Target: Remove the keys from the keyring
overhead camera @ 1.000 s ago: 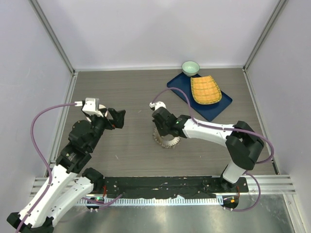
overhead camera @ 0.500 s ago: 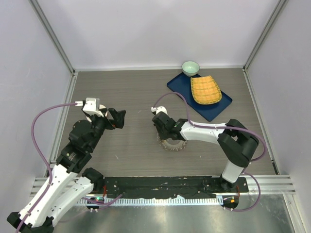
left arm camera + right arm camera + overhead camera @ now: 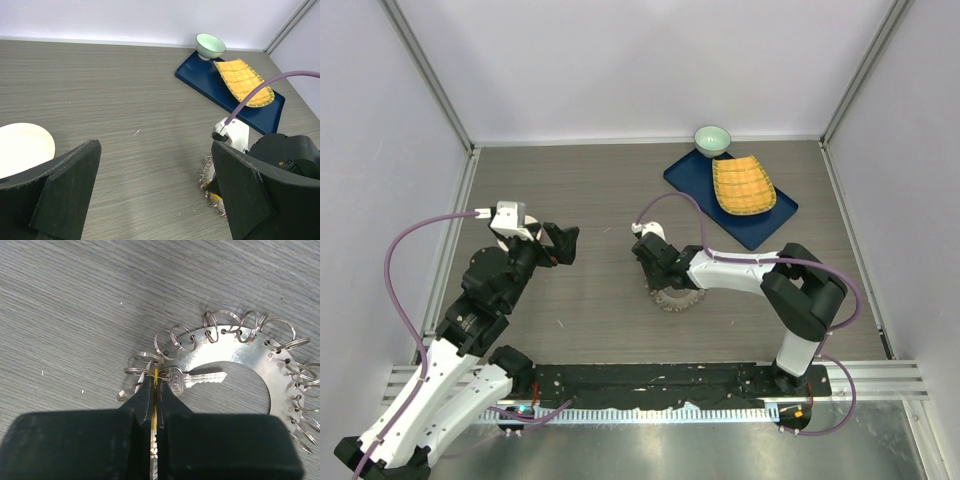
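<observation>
Bright steel, flat and crescent-shaped from the wrist: the keyring (image 3: 225, 347) lies on the surface (image 3: 75, 300) just ahead of the right hand (image 3: 156, 385) and off to its right, its rim strung with little wire loops. Only one of the keys (image 3: 194, 378) shows plainly. It lies flat across the ring's opening with its head right at the fingertips (the rest of the fringe is too small from overhead for us to count). The hand's fingers are pressed together on the split ring (image 3: 140, 372) that carries this key.

Over the last second the whole keyring has slid a little toward the right arm's base, and the wrist has turned over it. We read that as the pull dragging the ring along rather than working the key off, so nothing looks freed yet.

The left hand (image 3: 157, 195) has not moved. It hangs well to the left of the right hand with its fingers wide apart and holding nothing. We judge it is needed to pin the ring down.
</observation>
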Motion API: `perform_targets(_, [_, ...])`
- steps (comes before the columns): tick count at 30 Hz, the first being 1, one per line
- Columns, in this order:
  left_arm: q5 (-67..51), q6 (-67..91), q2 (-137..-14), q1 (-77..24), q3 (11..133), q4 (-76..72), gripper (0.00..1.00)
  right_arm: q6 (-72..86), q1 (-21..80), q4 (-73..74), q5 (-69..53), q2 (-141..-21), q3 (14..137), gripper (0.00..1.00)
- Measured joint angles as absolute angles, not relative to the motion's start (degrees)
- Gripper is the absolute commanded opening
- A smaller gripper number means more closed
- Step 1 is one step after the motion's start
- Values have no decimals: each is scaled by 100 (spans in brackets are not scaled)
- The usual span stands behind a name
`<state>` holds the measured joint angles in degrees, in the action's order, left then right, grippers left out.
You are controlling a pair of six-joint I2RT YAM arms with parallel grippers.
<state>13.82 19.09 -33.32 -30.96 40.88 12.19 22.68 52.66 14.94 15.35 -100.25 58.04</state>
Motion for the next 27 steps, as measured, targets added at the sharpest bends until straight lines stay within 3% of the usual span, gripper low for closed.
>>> perform_targets(9, [1194,1903,-3479,-3096,4091,1146,98,1686,5266,2646,1758,-9758,6600,1])
perform_targets(20, [849,2080,-3900,-3096,4136,1208,100,816,5266,3854,1835,-7465,7314,1])
perform_targets(24, [86,1984,-3732,-3094,4145,1179,100,486,5266,4128,1577,-6895,7620,1])
perform_targets(27, [-819,1848,-3603,-3094,4145,1098,89,259,5266,4246,1256,-6508,7806,1])
